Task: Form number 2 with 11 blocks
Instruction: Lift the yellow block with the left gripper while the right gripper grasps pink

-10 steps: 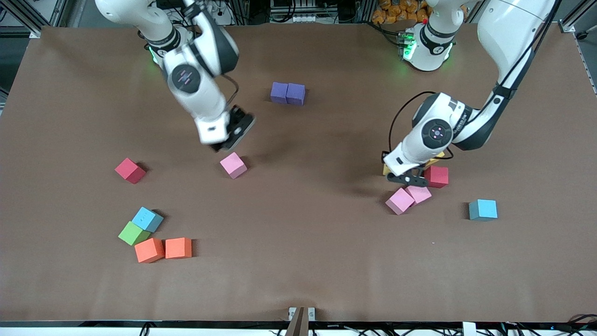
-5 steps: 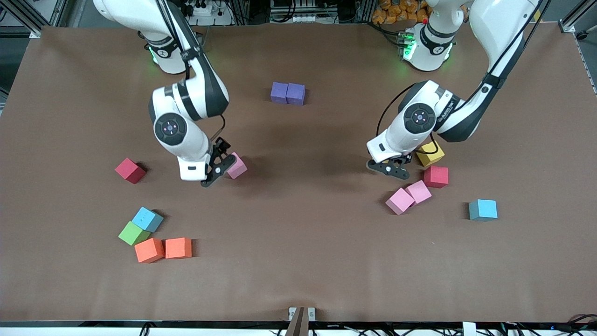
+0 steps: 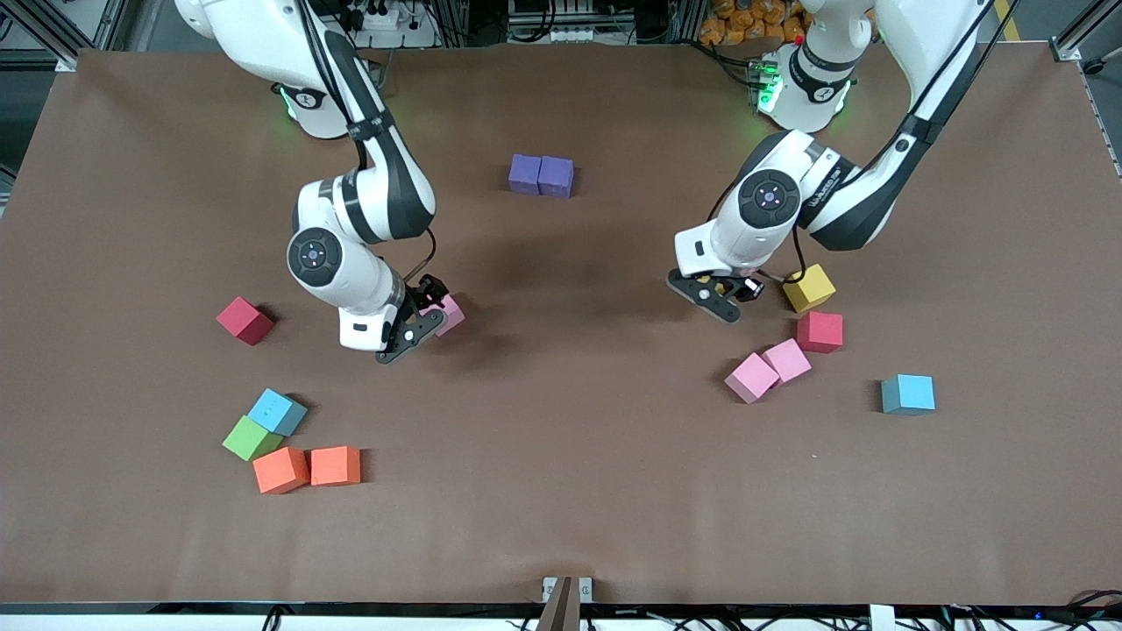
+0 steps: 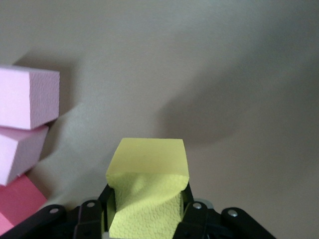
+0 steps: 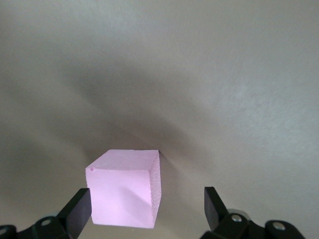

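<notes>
Coming down toward a pink cube [image 5: 124, 188] near mid-table, the right gripper [image 3: 419, 317] is wide open, while the left gripper [image 3: 720, 294] pinches a yellow cube [image 4: 147, 186] above the tabletop [image 3: 561, 456].

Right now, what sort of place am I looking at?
Probably a robotics lab: a brown table scattered with foam blocks, two white arms working them, and cables with aluminium framing along the edge.
</notes>
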### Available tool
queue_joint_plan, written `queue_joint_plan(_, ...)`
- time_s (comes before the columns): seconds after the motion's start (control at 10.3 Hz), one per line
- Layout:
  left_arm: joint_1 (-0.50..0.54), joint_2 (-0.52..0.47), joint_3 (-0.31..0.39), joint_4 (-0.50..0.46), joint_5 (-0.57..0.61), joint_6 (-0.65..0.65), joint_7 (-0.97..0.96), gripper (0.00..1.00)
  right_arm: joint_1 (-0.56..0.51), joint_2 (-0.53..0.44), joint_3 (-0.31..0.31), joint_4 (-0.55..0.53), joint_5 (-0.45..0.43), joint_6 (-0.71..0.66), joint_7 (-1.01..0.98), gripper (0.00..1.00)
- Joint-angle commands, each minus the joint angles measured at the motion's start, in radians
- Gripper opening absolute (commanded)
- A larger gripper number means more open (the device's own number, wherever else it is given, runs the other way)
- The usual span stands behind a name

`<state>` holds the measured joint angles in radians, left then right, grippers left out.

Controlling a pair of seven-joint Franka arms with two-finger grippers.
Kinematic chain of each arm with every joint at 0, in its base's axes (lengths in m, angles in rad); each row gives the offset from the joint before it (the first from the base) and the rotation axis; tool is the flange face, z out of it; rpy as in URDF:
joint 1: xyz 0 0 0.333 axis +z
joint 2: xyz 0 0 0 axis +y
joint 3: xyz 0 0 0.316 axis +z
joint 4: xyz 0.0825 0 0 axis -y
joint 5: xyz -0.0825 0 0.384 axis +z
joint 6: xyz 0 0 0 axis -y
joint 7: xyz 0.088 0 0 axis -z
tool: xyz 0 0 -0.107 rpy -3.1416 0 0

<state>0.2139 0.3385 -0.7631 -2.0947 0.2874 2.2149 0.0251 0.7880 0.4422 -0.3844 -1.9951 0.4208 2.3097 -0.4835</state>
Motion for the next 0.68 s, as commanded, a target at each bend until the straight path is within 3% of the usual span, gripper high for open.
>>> queue_joint_plan(0.0,0.015,-0.045,-0.054,-0.019,-0.017,-0.017,0.154,0.39,0.019,0.004,0.022,-0.081,0.051,0.104,0.002,1.0)
queue_joint_plan(0.1,0.013,-0.058,-0.095,-0.024,-0.017,-0.017,0.154,0.38,0.031,0.007,0.025,-0.09,0.111,0.105,0.002,1.0)
queue_joint_plan(0.39,0.001,-0.05,-0.188,-0.031,-0.008,-0.017,0.154,0.36,0.043,0.006,0.027,-0.117,0.145,0.116,0.002,1.0)
queue_joint_plan(0.58,-0.049,-0.046,-0.214,-0.051,0.019,-0.015,0.156,0.35,0.043,0.006,0.027,-0.122,0.147,0.117,0.002,1.0)
